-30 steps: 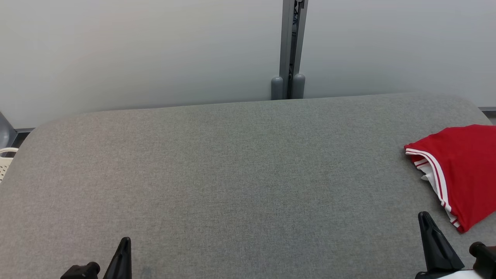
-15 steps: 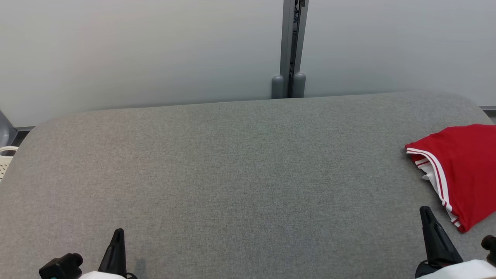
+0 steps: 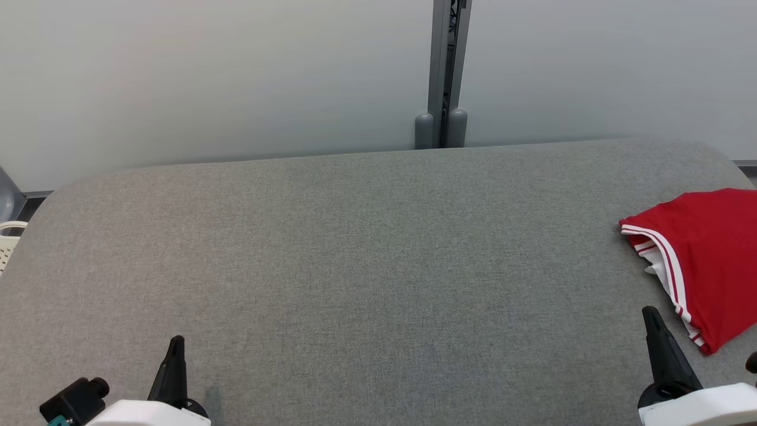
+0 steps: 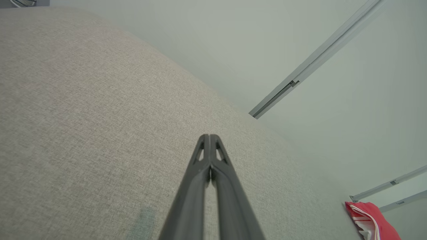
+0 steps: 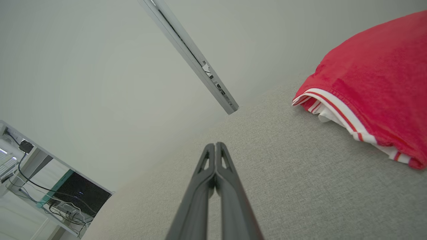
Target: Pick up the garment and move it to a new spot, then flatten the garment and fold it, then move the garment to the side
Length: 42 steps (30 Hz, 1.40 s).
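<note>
A folded red garment with white-and-red striped trim lies at the right edge of the grey table, partly cut off by the head view's border. It also appears as the red garment in the right wrist view and, small, as the garment in the left wrist view. My right gripper sits at the lower right, just left of the garment's near corner, apart from it, fingers pressed together and empty. My left gripper is at the lower left, fingers shut with nothing between them.
Pale wall panels with a grey vertical post stand behind the table. A cream basket peeks in at the left edge. A shelf with cables shows in the right wrist view.
Both arms have come further up into the head view, white wrists now showing, fingertips slightly higher. The left gripper shifted a little left. The garment lies unmoved.
</note>
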Tool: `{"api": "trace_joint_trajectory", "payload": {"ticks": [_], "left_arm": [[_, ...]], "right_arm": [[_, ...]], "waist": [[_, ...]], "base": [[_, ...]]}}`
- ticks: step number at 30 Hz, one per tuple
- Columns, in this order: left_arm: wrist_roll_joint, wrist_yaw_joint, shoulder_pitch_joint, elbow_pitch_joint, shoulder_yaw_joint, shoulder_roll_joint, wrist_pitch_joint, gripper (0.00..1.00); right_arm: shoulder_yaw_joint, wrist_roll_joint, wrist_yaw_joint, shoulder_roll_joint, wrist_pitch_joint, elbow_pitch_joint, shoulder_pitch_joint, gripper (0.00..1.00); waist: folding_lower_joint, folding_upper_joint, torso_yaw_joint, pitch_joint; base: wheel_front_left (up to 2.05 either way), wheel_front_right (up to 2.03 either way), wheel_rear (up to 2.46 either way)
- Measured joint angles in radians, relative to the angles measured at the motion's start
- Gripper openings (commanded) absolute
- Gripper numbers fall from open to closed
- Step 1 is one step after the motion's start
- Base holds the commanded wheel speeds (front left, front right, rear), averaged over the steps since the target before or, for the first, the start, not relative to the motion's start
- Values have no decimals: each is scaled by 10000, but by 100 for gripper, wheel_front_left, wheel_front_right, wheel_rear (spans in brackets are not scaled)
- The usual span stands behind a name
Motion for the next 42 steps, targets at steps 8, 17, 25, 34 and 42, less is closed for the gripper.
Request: {"api": "trace_joint_trajectory", "payload": {"ticks": [8,17,25,34,42], "left_arm": [[-915,-165,-155,-13,217,-121,257,0],[-1889,-337,-350,-23,449,-232,529,0],[-2665,-474,-540,-31,637,-313,731,0],[-3463,-617,-699,-36,832,-418,978,0],[-4125,-740,-780,-46,991,-497,1166,0]], "right_arm": [[-21,1106,0,-17,151,221,-214,0],[-54,2247,-2,-35,270,462,-456,0],[-88,3185,-2,-44,372,646,-654,0],[-119,4136,-2,-48,508,832,-862,0],[-146,4918,-2,-52,604,1011,-1002,0]], "waist": [[0,0,7,25],[0,0,14,52],[0,0,21,77],[0,0,29,105],[0,0,35,129]], "base": [[0,0,0],[0,0,0],[0,0,0],[0,0,0],[0,0,0]]}}
